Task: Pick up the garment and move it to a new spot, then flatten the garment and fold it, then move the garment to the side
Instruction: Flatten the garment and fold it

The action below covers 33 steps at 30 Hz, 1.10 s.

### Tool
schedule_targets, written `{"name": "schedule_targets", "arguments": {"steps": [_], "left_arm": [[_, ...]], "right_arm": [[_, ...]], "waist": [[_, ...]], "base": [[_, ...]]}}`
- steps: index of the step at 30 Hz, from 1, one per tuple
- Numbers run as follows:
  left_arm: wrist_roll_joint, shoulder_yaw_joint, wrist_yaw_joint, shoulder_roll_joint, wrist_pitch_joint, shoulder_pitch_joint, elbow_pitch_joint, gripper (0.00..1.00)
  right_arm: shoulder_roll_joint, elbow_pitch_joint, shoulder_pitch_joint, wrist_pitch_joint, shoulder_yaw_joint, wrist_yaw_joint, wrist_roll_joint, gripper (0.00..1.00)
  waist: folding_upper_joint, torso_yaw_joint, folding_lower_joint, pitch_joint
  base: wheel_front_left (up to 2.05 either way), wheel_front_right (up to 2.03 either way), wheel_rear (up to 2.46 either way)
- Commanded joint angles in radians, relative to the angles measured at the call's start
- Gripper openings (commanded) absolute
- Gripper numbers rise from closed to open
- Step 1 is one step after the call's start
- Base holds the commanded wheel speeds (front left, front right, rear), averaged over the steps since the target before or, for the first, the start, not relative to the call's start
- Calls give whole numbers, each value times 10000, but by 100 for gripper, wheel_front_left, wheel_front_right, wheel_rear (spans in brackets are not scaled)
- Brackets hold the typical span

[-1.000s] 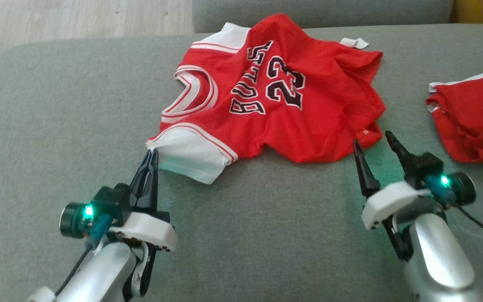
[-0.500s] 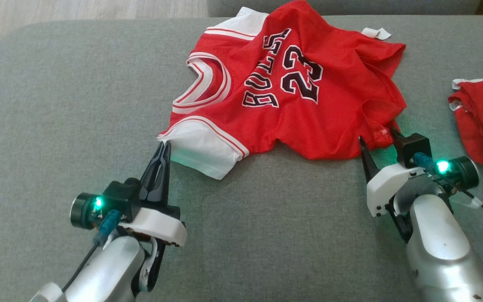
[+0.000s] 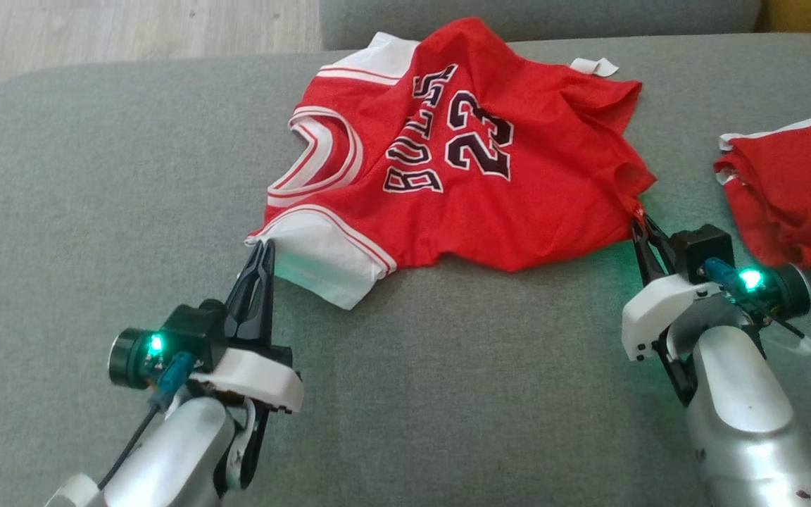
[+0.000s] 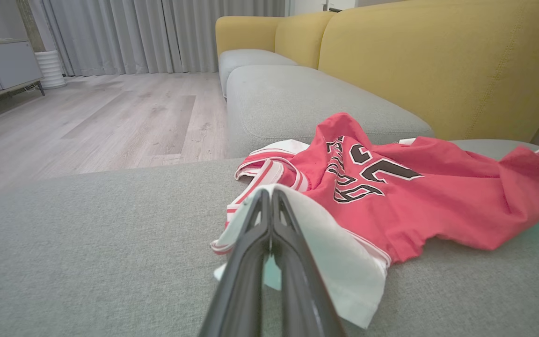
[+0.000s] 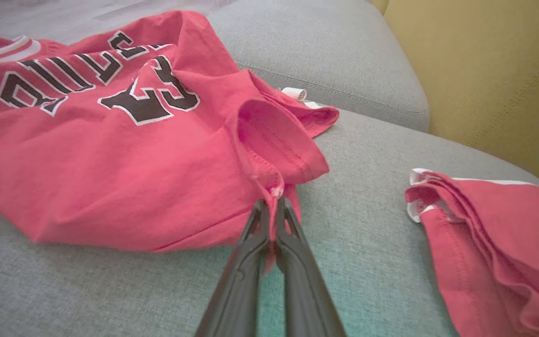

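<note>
The left gripper (image 3: 262, 248) is seen at the lower left. Its fingers are pressed together on the edge of the jersey's white sleeve, as they were a second ago. The jersey (image 3: 490, 183) is spread, rumpled, on the grey cushion (image 3: 96, 211), with the collar toward the left, the hem toward the right, and the lettering and the number 23 facing up. The change is found at its near right hem corner. The right gripper (image 3: 641, 229), whose fingers were held wide just short of the hem a second ago, is now closed on that corner. The red cloth is pinched between the tips and drawn to a point. Further right, apart from the jersey, a second red garment (image 3: 793, 197) is lying on the cushion.
</note>
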Motion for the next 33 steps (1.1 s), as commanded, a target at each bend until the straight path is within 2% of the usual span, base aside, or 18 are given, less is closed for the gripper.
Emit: {"name": "schedule_targets", "arguments": {"steps": [1, 5, 9, 16, 20, 24, 33], "left_arm": [[61, 452, -21, 179, -122, -264, -208, 0], [0, 657, 14, 266, -122, -167, -211, 0], [-539, 1296, -70, 317, -123, 58, -408, 0], [-1143, 2170, -280, 923, 55, -363, -931, 0], [-2110, 2726, -758, 885, 656, -1089, -1302, 0], [-2273, 3187, -816, 1149, 913, -2214, -1376, 0], [-2300, 4186, -383, 1174, 497, -4053, -2043, 0]], "right_arm": [[-16, -315, -228, -134, 203, -7, -15, 0], [-16, -513, -1, -335, 469, -7, 387, 0], [-16, -918, 302, -544, 1041, -7, 1632, 0], [-16, -2508, 576, -413, 2153, -7, 3623, 0], [-130, -3628, 439, -160, 2542, -7, 4638, 0], [-697, -4483, -38, 197, 2788, -7, 5479, 0], [-1635, -5863, -1190, 534, 2623, -7, 6207, 0]], "waist": [[-1, -65, 0, -71], [-1, -240, 0, -290], [-1, -452, 0, -619], [-1, -744, 0, -1242], [-1, -765, 0, -1615], [-1, -840, 0, -1833], [-1, -971, 0, -2147]], "base": [[0, 0, 0], [0, 0, 0], [0, 0, 0], [0, 0, 0], [0, 0, 0], [0, 0, 0], [0, 0, 0]]}}
